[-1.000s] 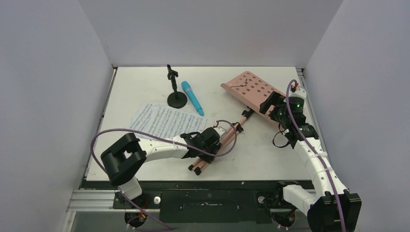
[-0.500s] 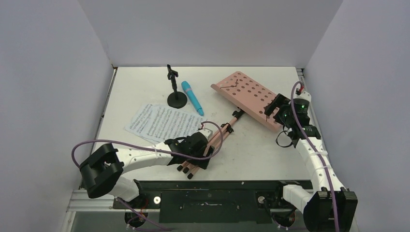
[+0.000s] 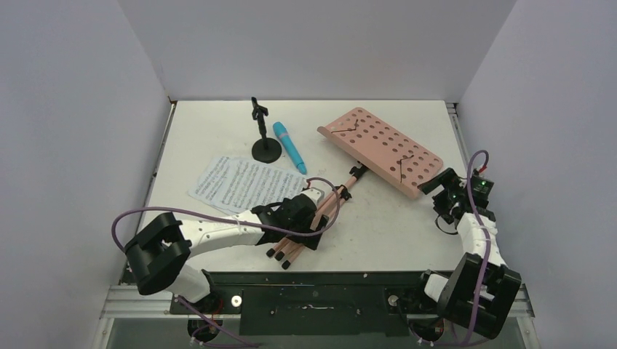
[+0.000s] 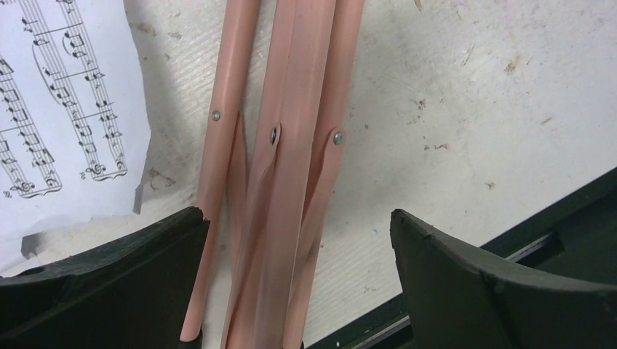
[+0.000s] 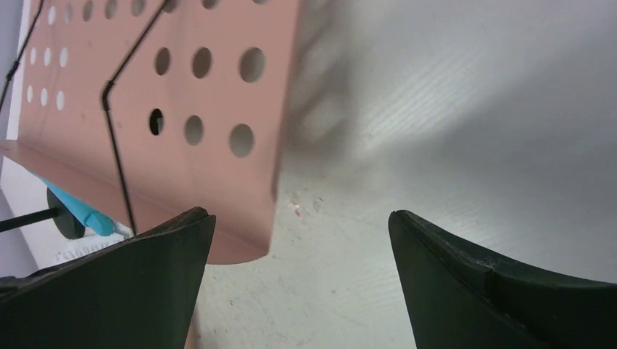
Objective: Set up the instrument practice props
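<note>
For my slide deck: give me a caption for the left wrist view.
Open left end effector straddles the folded pink stand legs, sheet music lying alongside.

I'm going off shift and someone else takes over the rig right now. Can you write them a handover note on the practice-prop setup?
Left hand: open, straddling the folded tripod legs near the front edge of the table, not clamped.
Right hand: open and empty, just off the right end of the music stand.
Things: the music stand lies on the table. The sheet music lies flat left of the legs. The microphone lies beside the upright mic stand at the back.
Done: nothing assembled yet.
Left: spread the legs, raise the music stand, place the pages on it, mount the microphone.
</note>
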`<state>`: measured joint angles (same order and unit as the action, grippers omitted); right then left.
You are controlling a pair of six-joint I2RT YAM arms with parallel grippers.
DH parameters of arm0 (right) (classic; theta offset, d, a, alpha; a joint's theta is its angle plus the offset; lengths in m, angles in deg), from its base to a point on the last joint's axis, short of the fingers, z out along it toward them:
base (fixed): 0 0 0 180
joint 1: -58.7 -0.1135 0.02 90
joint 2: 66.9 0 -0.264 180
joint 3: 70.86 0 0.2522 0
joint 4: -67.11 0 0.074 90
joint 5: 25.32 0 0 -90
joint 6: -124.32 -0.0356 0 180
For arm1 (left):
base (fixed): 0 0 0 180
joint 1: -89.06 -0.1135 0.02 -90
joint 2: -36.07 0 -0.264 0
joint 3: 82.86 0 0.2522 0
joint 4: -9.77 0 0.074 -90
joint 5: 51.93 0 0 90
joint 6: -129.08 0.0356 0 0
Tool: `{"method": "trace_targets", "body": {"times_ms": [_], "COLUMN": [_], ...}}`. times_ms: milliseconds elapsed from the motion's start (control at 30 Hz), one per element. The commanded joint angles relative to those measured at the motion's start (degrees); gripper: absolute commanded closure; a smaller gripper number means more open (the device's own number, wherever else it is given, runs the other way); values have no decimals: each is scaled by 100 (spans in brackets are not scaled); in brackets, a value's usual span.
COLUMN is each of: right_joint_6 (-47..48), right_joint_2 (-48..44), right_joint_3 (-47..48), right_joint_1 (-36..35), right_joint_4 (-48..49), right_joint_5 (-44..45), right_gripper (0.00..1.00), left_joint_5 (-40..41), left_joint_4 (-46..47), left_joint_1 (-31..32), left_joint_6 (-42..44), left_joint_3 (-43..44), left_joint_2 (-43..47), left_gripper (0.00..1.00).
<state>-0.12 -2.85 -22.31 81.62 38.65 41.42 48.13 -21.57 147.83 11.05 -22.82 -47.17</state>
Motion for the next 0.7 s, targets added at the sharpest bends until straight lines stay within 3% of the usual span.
{"method": "trace_targets", "body": {"times_ms": [0, 200, 500, 667], "right_joint_6": [-381, -1001, -2000, -2492], "right_joint_2": [256, 598, 1547, 2269], "right_joint_3": [-459, -1002, -1316, -1338], "right_joint_1": [392, 643, 643, 639], "right_joint_4": [696, 2106, 4007, 5125], "right_joint_5": [-1022, -1800, -1988, -2176], "right_gripper": [5, 3, 2, 8], "left_joint_5": [44, -9, -39, -71], "left_joint_4": [58, 92, 96, 145], "left_joint_1": [-36, -38, -23, -30], "left_joint_6": [92, 103, 140, 105], "left_joint_3": [413, 474, 492, 443], "left_joint_2": [-293, -446, -547, -555], "left_gripper": [3, 3, 3, 3]}}
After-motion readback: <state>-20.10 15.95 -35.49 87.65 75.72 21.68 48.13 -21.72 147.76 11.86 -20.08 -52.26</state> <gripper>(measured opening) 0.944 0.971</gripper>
